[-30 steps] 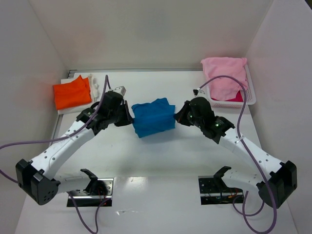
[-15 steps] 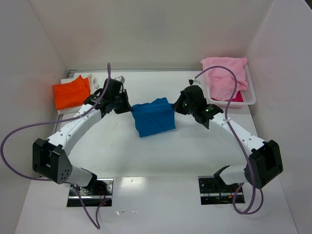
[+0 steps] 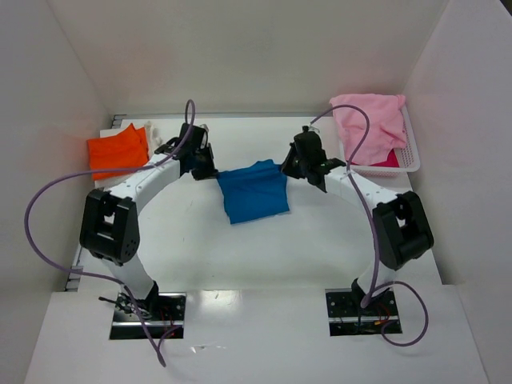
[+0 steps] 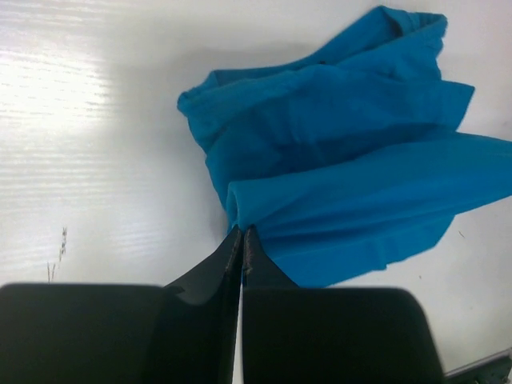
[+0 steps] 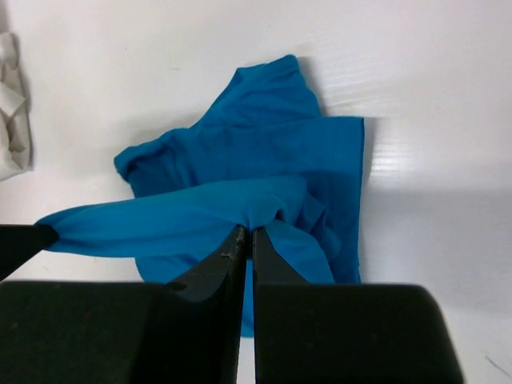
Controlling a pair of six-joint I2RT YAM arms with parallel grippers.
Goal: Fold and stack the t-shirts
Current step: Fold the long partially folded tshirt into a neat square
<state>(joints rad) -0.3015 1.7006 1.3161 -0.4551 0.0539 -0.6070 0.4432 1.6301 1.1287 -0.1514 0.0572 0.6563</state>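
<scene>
**— Desk:** Here, what are we looking at?

**— Photographer:** We see the blue t-shirt [image 3: 254, 196] held up by its far edge over the middle of the white counter [image 3: 320, 240]. Our left hand [image 4: 242, 234] is pressed together on a corner of the cloth. Our right hand [image 5: 246, 232] pinches a fold at the other end, and the edge sags a little between them.

**— Desk:** And the rest of it?

**— Photographer:** It trails rumpled on the counter between the two arms. The orange t-shirt [image 3: 118, 152] lies at the far left, folded as far as we can tell. The pink t-shirt [image 3: 368, 124] is draped over the white basket [image 3: 412, 160] at the far right.

**— Desk:** Which step do we call it?

**— Photographer:** We judge it to be the folding of the blue one, with its edge raised and the cloth not yet flat. Next, we think, both hands must carry that edge level over the trailing part and lay it square before letting go. An uneven pull would skew the fold. Stacking looks to come afterwards.
</scene>
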